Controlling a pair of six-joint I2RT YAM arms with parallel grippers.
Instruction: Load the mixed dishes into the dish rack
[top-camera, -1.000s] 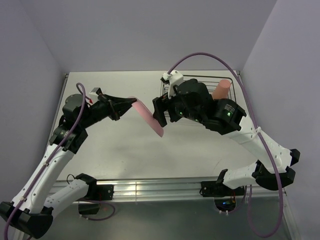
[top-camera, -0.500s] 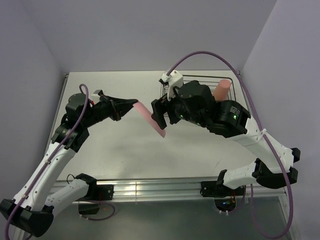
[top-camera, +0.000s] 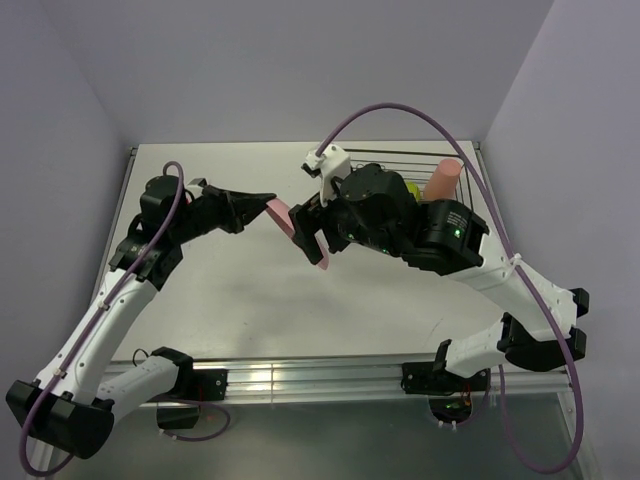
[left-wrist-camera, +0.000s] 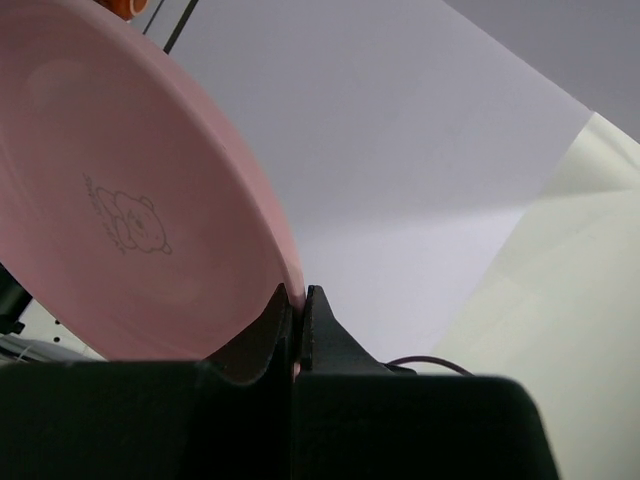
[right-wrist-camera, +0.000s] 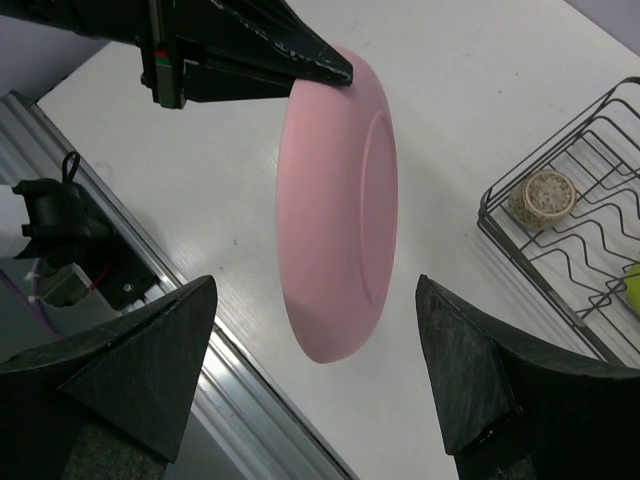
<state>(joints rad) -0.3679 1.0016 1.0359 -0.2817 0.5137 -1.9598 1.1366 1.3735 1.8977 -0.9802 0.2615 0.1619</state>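
The big pink plate (top-camera: 284, 216) hangs on edge above the table, between the two arms. My left gripper (top-camera: 268, 198) is shut on its upper rim; the pinch shows in the left wrist view (left-wrist-camera: 298, 292), with the plate (left-wrist-camera: 130, 200) filling the left side. My right gripper (right-wrist-camera: 315, 285) is open, its fingers set wide to either side of the plate's lower part (right-wrist-camera: 340, 200) without touching it. The black wire dish rack (top-camera: 400, 160) at the back right holds the salmon tumbler (top-camera: 443, 180), the yellow-green bowl (top-camera: 410, 187) and the speckled cup (right-wrist-camera: 545, 197). The red mug is hidden.
The rack's near corner (right-wrist-camera: 490, 215) is close to the right of the plate. The metal rail at the table's front edge (right-wrist-camera: 150, 300) runs below the plate. Purple-grey walls close in the table on three sides.
My right gripper has moved left and now straddles the plate's lower part. My left arm has shifted slightly and still holds the plate's rim.
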